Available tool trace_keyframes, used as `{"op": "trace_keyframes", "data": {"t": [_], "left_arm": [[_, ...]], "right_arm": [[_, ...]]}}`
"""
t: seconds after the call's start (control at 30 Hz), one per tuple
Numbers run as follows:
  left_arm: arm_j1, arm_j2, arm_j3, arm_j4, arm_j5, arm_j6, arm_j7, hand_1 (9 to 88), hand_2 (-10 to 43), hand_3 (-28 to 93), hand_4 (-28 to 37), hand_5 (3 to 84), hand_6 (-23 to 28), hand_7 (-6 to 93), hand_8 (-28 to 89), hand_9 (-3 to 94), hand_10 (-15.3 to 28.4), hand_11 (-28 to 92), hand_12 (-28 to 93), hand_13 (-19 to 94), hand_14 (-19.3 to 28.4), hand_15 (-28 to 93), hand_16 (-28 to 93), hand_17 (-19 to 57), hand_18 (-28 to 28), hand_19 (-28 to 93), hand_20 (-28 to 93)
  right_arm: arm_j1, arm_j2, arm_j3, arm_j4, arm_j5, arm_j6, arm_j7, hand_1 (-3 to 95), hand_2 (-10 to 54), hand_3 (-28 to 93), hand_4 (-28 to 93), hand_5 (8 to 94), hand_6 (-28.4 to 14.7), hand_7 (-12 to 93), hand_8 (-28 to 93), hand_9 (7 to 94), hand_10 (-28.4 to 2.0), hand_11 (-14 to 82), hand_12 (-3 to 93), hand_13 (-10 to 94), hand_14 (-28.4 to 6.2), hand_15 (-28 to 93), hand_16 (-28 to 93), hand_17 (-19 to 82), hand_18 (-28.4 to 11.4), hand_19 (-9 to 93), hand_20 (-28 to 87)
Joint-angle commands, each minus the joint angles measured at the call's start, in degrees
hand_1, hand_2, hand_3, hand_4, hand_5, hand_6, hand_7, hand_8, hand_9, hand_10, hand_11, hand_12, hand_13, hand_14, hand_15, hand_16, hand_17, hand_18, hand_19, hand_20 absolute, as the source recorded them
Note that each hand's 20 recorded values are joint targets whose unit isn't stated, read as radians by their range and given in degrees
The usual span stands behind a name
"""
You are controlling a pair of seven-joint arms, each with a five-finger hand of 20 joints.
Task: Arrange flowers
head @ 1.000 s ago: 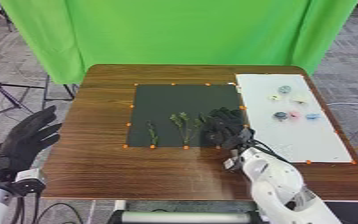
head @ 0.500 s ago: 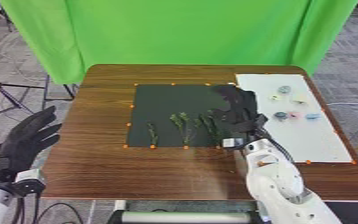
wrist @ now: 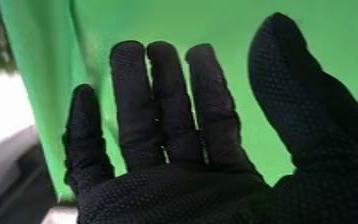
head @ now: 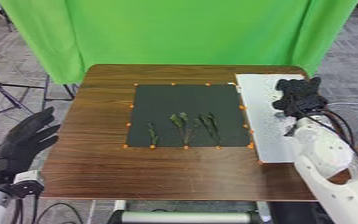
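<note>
My right hand (head: 300, 95) is over the white board, above the flower heads, covering most of them; in the right wrist view the right hand (wrist: 184, 192) has straight, spread fingers and holds nothing. A bluish flower head (head: 279, 115) shows beside it. On the black mat (head: 171, 100) lie green stems: a short one (head: 153, 134) at the left, a branching one (head: 184, 127) in the middle and a leafy one (head: 211, 127) at the right. My left hand (head: 20, 137) is at the table's left side, its fingers straight.
The white board (head: 269, 145) lies along the right part of the brown table (head: 140, 175). Orange markers line the mat's edges. A green curtain (head: 193, 35) hangs behind the table.
My right hand has moved from the mat's right stem up and across to the right, over the white board. The stems and my left hand have stayed in place.
</note>
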Motion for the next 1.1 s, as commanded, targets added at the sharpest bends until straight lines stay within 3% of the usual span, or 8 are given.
{"op": "trace_keyframes", "data": {"t": [0.03,0.33,0.57,0.63,0.73,0.8,0.93,1.1], "left_arm": [[0.57,-0.15,-0.55,-0.37,0.18,0.10,0.27,23.1,-4.7,71,-28.3,22.5,1.0,22.3,-11,17.7,8.6,15,19,15,11.9,23,3,-9.1,18.8,40,7],[0.36,0.29,-0.59,-0.17,0.09,-0.13,0.14,23.1,-4.8,71,-28.3,22.5,1.0,22.4,-11,17.8,8.6,15,19,15,11.8,23,3,-9.1,18.8,40,7],[-0.07,0.75,-0.66,0.00,0.08,-0.25,0.05,23.1,-4.8,71,-28.3,22.5,1.0,22.4,-11,17.7,8.6,15,19,15,11.9,23,3,-9.1,18.8,40,7],[-0.17,0.79,-0.67,0.11,0.03,-0.37,-0.09,23.1,-4.8,71,-28.3,22.5,1.0,22.4,-11,17.7,8.6,15,19,15,11.9,23,3,-9.0,18.8,40,7],[-0.20,0.99,-0.67,0.11,0.00,-0.46,0.03,23.1,-4.7,71,-28.3,22.5,1.0,22.4,-11,17.7,8.6,15,19,15,11.9,23,3,-9.1,18.8,40,7],[-0.18,1.13,-0.95,0.09,0.01,-0.57,0.07,23.1,-4.8,71,-28.3,22.5,1.0,22.4,-11,17.7,8.6,15,19,15,11.9,23,3,-9.1,18.8,40,7],[0.26,2.00,-2.70,-0.58,-0.16,-0.98,0.24,23.1,-4.7,71,-28.3,22.5,1.0,22.3,-11,17.7,8.6,15,19,15,11.8,23,3,-9.0,18.7,40,7],[1.51,4.79,-6.69,-0.75,-1.84,-2.87,-0.57,23.2,-4.7,71,-28.3,22.6,0.9,22.3,-11,17.9,8.7,15,19,15,11.8,23,3,-9.0,18.8,40,7]], "right_arm": [[-1.38,0.62,-0.09,2.58,-1.73,-2.79,-0.69,30.5,-9.5,83,-28,39.5,0.6,39,-20,47.0,-8.9,24.7,22.8,38,-6.8,56,17,4,-19.1,58,38],[-1.65,0.76,-1.18,4.72,-2.58,-4.62,-1.25,31.5,-9.5,81,-28,42.4,-0.8,37,-18,52.0,-8.8,22.0,21.0,44,-6.2,54,19,6,-19.7,58,38],[-0.95,1.80,-4.27,7.62,-4.91,4.16,1.12,33.8,-9.5,82,-28,52.0,3.1,41,-20,64.8,-7.5,26.3,21.2,56,-4.7,56,23,9,-18.9,59,39],[-0.89,1.79,-4.27,7.62,-5.23,3.92,0.84,36.2,-9.5,80,-28,54.9,4.3,45,-12,68.6,-7.1,28.9,22.8,59,-4.4,58,24,10,-18.2,60,40],[-1.13,2.02,-4.62,8.12,-5.68,8.62,0.59,42.5,-9.5,77,-28,56.6,4.9,52,-4,76.0,-4.9,19.5,38.1,62,-3.1,59,31,12,-17.6,60,41],[-1.58,1.95,-4.06,7.01,-5.29,9.91,0.40,48.2,-9.5,79,-28,63.1,5.3,55,1,84.0,-3.6,17.6,48.0,68,-1.4,60,39,15,-16.3,63,42],[-1.10,1.56,-3.86,2.36,-2.71,11.54,-0.98,48.4,-9.5,83,-28,66.9,4.9,56,2,86.7,-3.0,18.8,51.7,70,-1.5,63,41,17,-16.0,65,43],[5.80,-0.79,-10.07,-2.71,-0.31,13.13,-4.94,47.2,-9.5,87,-28,67.4,4.5,55,4,87.0,-3.2,18.3,52.3,70,-1.1,62,42,17,-15.8,64,42]]}}
